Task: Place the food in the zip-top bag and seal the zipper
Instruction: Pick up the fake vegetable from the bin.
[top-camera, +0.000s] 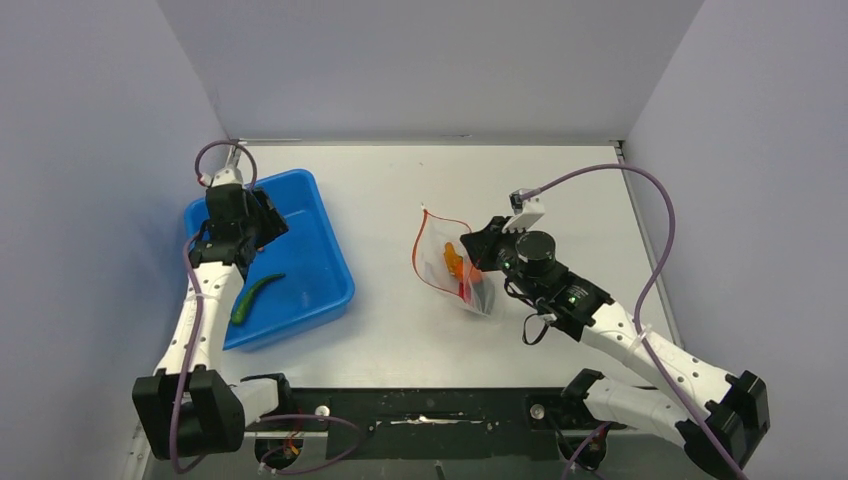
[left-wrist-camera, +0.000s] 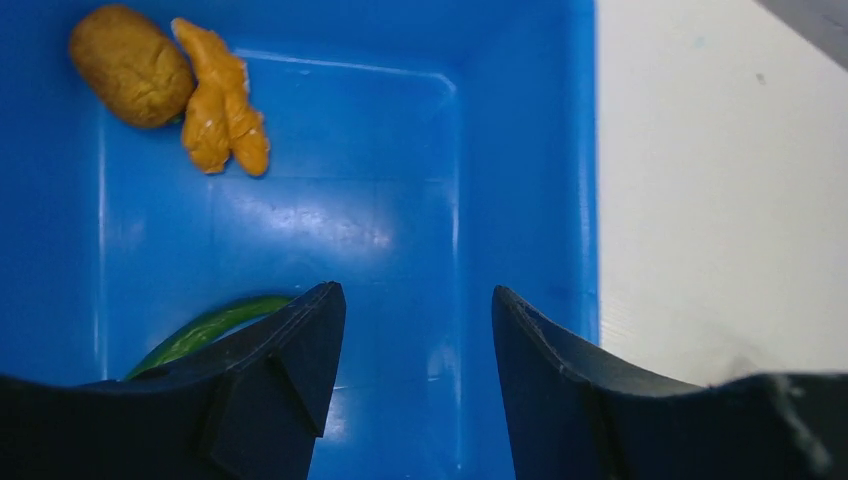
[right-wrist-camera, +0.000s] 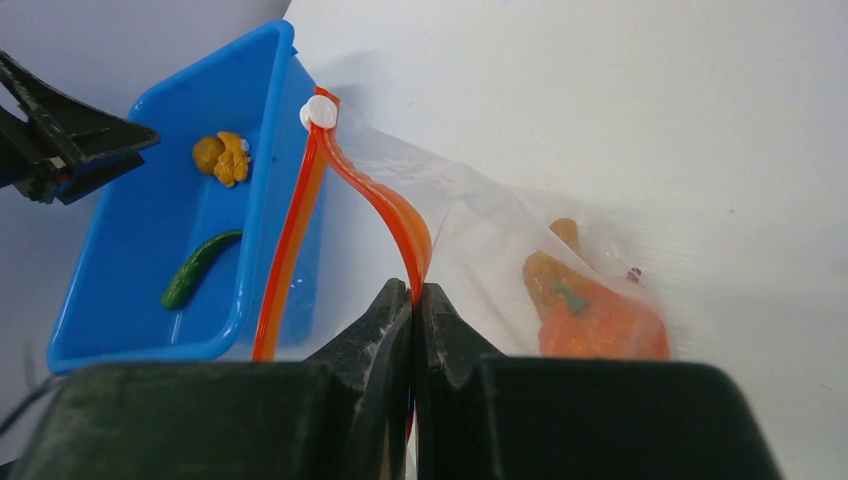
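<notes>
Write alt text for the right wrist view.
The right gripper is shut on the red-orange zipper of a clear bag whose mouth gapes; orange food lies inside. Behind it, a blue tray holds a green chili and yellow-brown lumps.

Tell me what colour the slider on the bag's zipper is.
The slider is white, at the end of the red-orange zipper; clearest in the right wrist view.

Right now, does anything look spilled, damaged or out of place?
Nothing stands out. The lumps and green piece lie in the tray, and orange food sits in the bag. Its mouth gapes only because the right end effector pinches the zipper.
</notes>
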